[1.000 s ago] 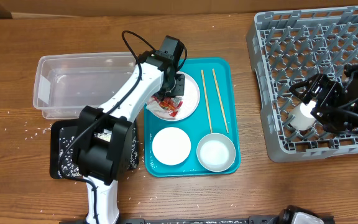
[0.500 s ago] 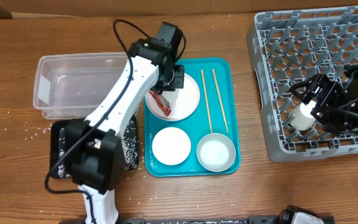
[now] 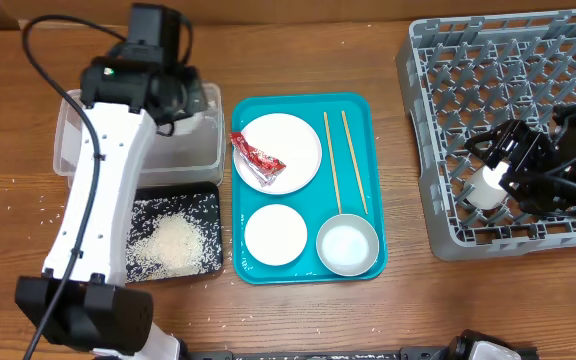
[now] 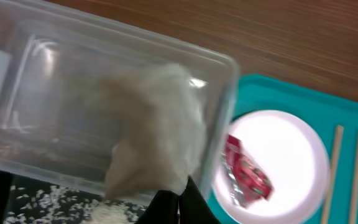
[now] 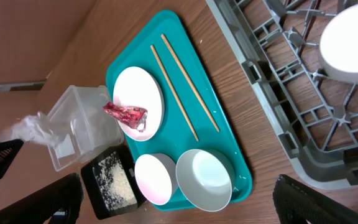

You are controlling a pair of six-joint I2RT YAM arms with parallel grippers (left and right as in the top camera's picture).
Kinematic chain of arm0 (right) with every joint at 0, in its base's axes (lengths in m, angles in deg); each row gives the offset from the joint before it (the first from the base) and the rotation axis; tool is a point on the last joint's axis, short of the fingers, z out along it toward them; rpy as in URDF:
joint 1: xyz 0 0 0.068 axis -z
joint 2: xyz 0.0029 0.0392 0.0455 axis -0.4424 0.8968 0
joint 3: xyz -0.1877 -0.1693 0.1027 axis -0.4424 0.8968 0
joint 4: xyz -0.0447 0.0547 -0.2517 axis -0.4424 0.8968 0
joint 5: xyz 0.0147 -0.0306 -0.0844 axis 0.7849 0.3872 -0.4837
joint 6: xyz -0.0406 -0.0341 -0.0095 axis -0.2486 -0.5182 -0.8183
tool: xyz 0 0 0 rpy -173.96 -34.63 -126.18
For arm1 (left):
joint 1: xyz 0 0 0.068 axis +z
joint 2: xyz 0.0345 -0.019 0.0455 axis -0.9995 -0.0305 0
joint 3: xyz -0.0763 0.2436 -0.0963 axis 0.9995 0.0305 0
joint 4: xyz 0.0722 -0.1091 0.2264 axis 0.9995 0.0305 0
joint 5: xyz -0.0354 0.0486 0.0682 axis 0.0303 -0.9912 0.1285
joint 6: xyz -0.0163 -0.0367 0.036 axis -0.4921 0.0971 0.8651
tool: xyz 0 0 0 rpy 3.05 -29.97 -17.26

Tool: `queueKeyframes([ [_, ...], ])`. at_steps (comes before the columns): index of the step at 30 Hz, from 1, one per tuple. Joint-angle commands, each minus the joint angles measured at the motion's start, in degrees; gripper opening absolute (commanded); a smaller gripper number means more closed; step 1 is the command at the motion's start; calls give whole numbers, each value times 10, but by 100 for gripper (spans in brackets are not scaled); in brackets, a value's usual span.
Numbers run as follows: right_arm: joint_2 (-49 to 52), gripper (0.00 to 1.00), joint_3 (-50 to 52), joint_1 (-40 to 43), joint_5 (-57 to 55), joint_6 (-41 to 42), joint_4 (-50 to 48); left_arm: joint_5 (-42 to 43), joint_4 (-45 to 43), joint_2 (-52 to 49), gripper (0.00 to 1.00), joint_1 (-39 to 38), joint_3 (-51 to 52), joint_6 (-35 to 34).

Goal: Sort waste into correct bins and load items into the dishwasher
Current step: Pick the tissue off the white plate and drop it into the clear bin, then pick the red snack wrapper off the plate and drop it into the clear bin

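Note:
My left gripper (image 4: pixel 180 205) is shut on the crumpled white tissue (image 4: pixel 160 143) and holds it over the right end of the clear tub (image 3: pixel 78 150). The red wrapper (image 3: pixel 258 158) lies on the left edge of the large white plate (image 3: pixel 298 135). The smaller white dish (image 3: pixel 275 234), the white bowl (image 3: pixel 348 245) and two chopsticks (image 3: pixel 334 160) lie on the teal tray. The black tray (image 3: pixel 138 195) holds rice. My right gripper (image 3: pixel 498 170) is open over the grey dish rack (image 3: pixel 448 60), with the white cup (image 5: pixel 353 40) standing in the rack below it.
The teal tray (image 3: pixel 368 120) sits mid-table between the tub and the rack. Loose rice grains (image 3: pixel 28 215) are scattered on the wood left of the black tray. The left arm (image 3: pixel 98 200) stretches over the tub's left part.
My left arm swung from the large plate leftward to over the clear tub, carrying the tissue. The red wrapper stayed on the plate. The black tray's right part is now uncovered. The right arm has not moved.

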Motion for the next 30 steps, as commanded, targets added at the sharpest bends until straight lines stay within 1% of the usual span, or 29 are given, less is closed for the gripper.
queueKeyframes([
  [1, -2, 100, -9, -1, 7, 0, 0, -14, -9, -48, 53, 9, 10, 33],
  [2, -2, 100, -9, -1, 7, 0, 0, 2, -4, -57, 86, 8, 10, 36],
  [3, -2, 100, -9, -1, 7, 0, 0, 17, 2, -62, 100, 6, 10, 35],
  [6, -2, 100, -9, -1, 7, 0, 2, 55, 9, -62, 100, -12, 9, 33],
  [10, -2, 100, -9, -1, 7, -1, 2, 78, 11, -57, 100, -70, 10, 10],
  [12, -2, 100, -9, -1, 7, 0, 2, 64, 6, -64, 98, -110, 13, 4],
  [15, -2, 100, -9, -1, 7, -1, 2, -12, -6, -92, 95, -160, 23, -31],
  [16, -2, 100, -9, -1, 7, 0, 2, -37, -13, -118, 91, -176, 26, -49],
  [18, -2, 100, -9, -1, 7, 0, 2, -37, -19, -155, 83, -184, 26, -65],
  [22, -2, 100, -9, -1, 7, -1, 2, -10, -12, -219, 70, -183, 26, -102],
  [25, -2, 100, -9, -1, 7, -1, 2, 13, -9, -256, 66, -183, 26, -111],
  [28, -2, 100, -9, -1, 7, -1, 2, 13, -4, -283, 66, -183, 26, -124],
  [29, -2, 100, -9, -1, 7, -1, 2, 13, -3, -289, 63, -183, 26, -124],
  [30, -2, 100, -9, -1, 7, -1, 3, 18, 0, -297, 47, -183, 26, -124],
])
